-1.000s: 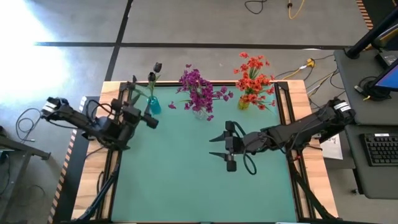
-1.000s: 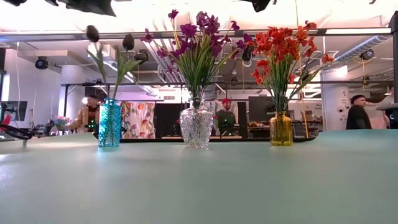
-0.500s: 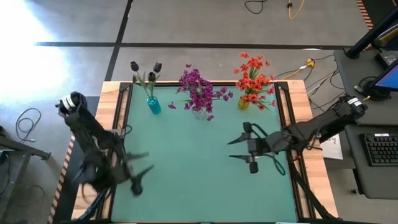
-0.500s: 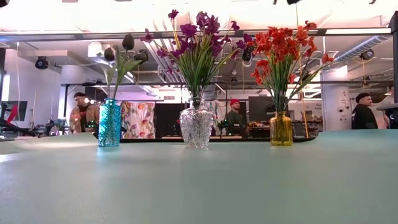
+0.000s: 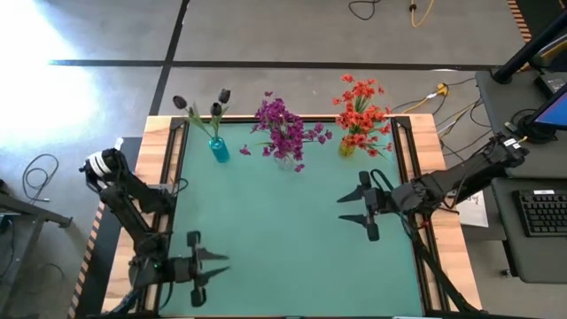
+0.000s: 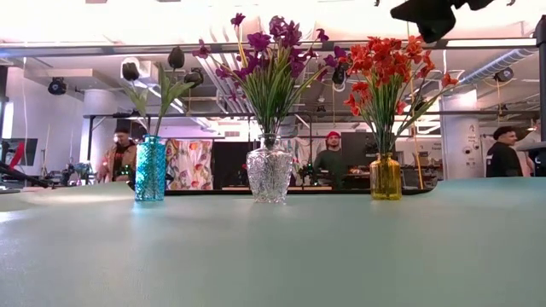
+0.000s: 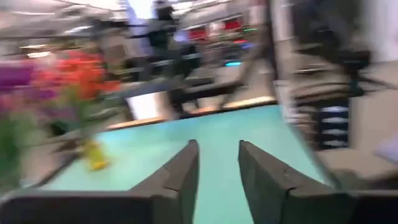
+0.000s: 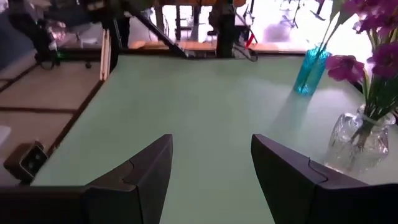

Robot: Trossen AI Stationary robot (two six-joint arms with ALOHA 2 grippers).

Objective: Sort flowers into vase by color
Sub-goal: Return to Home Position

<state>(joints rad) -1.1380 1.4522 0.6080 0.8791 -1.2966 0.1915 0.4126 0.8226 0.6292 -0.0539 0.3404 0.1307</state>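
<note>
- While its two fingers stand apart with nothing between them, the left gripper [image 5: 215, 268] hangs over the near left corner of the green table [image 5: 283, 257], pointing toward the right arm's side.
- Seen from the left wrist, the gap between its dark fingers [image 7: 180, 177] is moderate, and only bare table top shows through it.
- Across the table from it, the right gripper [image 5: 344, 208] hangs over the right half, spread wide and empty, its tips aimed back toward the left arm.
- From the right wrist, its fingers [image 8: 140, 177] frame a broad stretch of bare table.
- Closest to the right gripper, toward the far edge, a yellow vase [image 5: 347, 147] stands upright and holds the orange-red flowers [image 5: 361, 111].
- Farther to that gripper's front, a clear glass vase [image 5: 285, 160] stands mid-way along the far edge and holds the magenta flowers [image 5: 282, 120], whose stems fan outward.
- Farthest from the right gripper, straight beyond the left gripper along the table's left side, a blue vase [image 5: 219, 151] at the far left corner holds the dark buds [image 5: 217, 108], three heads on green stems leaning apart.
- All three vases stand in one row, well apart from each other and from both grippers.
- Beyond the table, the low view shows people [image 6: 333, 158] in the room behind.
</note>
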